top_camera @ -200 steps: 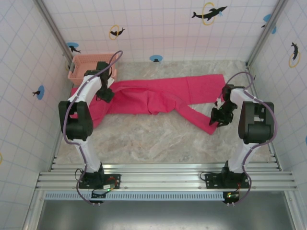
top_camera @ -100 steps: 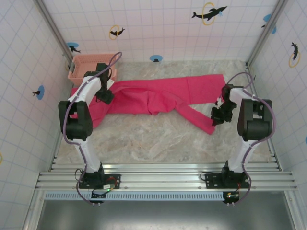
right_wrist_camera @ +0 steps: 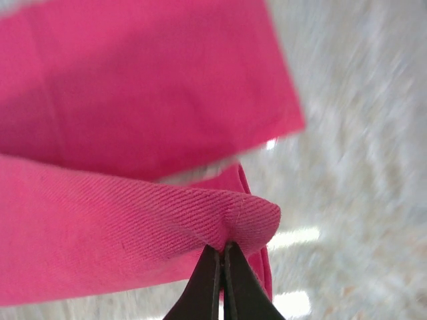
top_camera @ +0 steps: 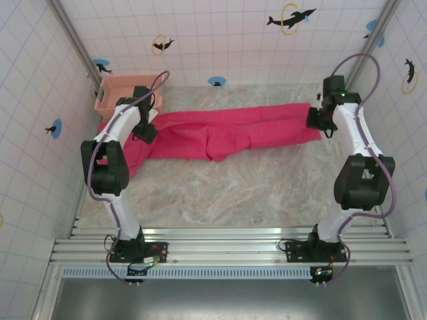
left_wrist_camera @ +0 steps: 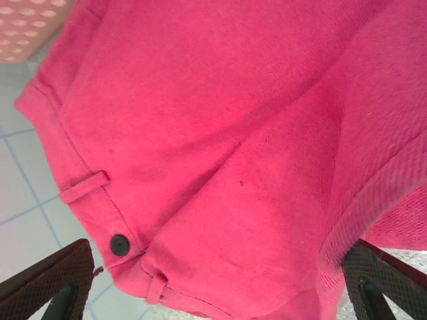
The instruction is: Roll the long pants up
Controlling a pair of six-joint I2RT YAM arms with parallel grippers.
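Observation:
The long pants (top_camera: 227, 130) lie stretched left to right across the marble table, both legs side by side and pointing right. Their waistband with its dark button (left_wrist_camera: 119, 245) sits at the left. My left gripper (top_camera: 145, 130) hovers low over the waist, open, its fingers (left_wrist_camera: 47, 283) spread wide on either side of the cloth. At the far right, my right gripper (top_camera: 319, 121) is shut on the folded cuff of one leg (right_wrist_camera: 247, 217) and holds it just above the other leg's end (right_wrist_camera: 133, 87).
A pale pink lattice basket (top_camera: 123, 90) stands in the back left corner, just behind the waist and beside the left arm. Tiled walls close in the table on three sides. Bare marble (top_camera: 220, 193) stretches in front of the pants.
My right gripper has carried the near leg's end from the front right up to the far right, bringing that leg in line with the other one. The left arm has stayed put.

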